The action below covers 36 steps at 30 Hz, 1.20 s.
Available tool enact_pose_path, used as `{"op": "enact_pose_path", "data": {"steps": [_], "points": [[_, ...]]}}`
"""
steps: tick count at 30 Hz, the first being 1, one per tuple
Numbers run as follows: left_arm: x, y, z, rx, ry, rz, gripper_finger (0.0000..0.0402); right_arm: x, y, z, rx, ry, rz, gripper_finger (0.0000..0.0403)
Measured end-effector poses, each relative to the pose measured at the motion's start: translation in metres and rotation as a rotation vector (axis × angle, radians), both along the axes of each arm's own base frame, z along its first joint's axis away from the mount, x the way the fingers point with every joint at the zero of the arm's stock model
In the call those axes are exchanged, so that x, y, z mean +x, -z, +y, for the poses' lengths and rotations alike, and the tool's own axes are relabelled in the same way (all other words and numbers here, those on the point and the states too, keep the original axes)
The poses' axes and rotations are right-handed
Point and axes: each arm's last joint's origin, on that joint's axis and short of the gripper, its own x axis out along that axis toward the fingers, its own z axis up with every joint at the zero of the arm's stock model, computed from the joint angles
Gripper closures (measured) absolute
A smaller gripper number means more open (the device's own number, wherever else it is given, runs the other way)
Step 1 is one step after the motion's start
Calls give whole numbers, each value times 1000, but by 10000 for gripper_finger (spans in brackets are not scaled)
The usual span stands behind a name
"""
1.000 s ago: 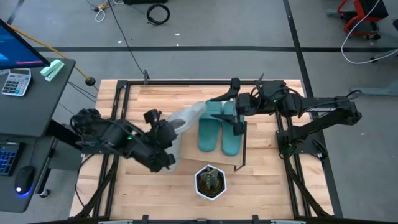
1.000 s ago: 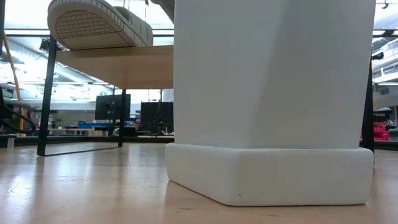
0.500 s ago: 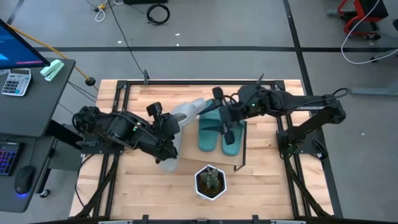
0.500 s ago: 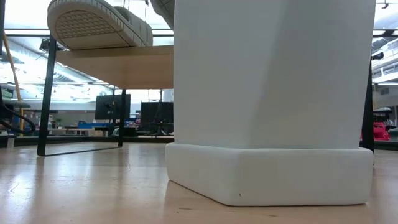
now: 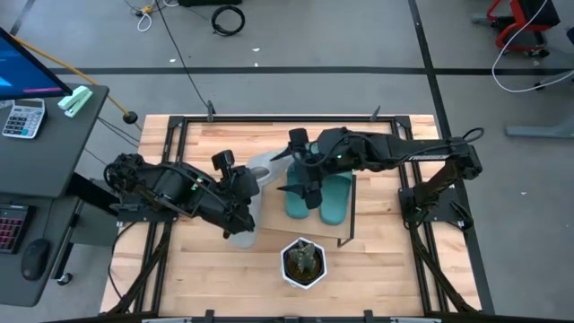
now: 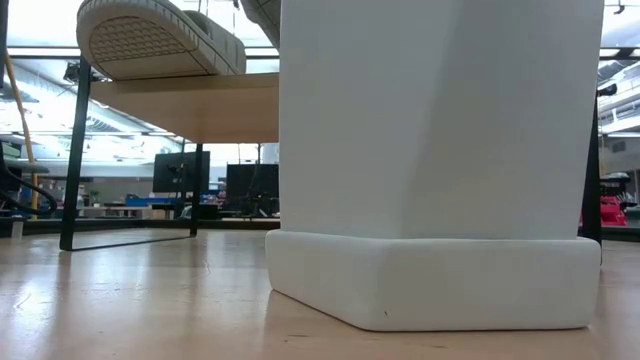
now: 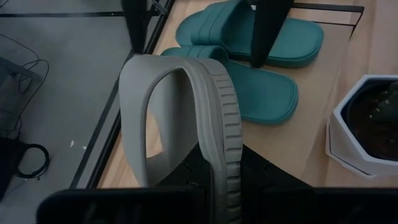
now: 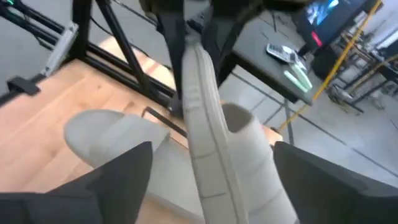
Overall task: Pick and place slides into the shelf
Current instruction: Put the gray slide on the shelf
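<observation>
My left gripper is shut on a light grey slide, held on its edge over the shelf's left part. My right gripper is open; its fingers stand well apart on either side of that slide's far end, touching nothing. The second grey slide lies flat on the shelf, one end overhanging the board edge in the low view. Two teal slides lie side by side, soles down, on the shelf board; they also show in the left wrist view. My left gripper pinches the grey slide's ridged sole between its two fingers, near the sole's near end. The slide stands on edge, its strap loop out to one side, and reaches away from the gripper toward the right arm, lifted off the board.
A white planter with a small plant stands on the table in front of the shelf and fills most of the low view. The shelf's thin black legs stand on the table. A desk with a calculator is at the left.
My right gripper has gone toward the table's left edge, from over the teal slides to the far end of the held grey slide, staying open. My left gripper keeps its hold on the grey slide.
</observation>
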Motion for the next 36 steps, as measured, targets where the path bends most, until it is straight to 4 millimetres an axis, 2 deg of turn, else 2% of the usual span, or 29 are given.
{"op": "enact_pose_path", "data": {"steps": [4,7,14,24,27,33,34,36], "points": [[0,0,0,0,0,0,361,3,2,0,-57,81,-1,25],[0,0,0,0,0,-1,361,3,2,-2,-81,108,-1,13],[0,0,0,8,3,0,361,5,4,-3,-74,96,2,39],[0,0,0,-4,11,8,361,24,26,0,-51,48,62,128],[0,0,0,0,9,4,361,24,26,0,-46,48,61,174],[-1,-1,0,14,9,3,355,23,25,0,-40,37,58,301],[-1,-1,0,15,20,8,345,23,25,0,-40,36,60,316],[1,-2,-1,17,57,8,320,23,25,1,-40,32,63,317]]}}
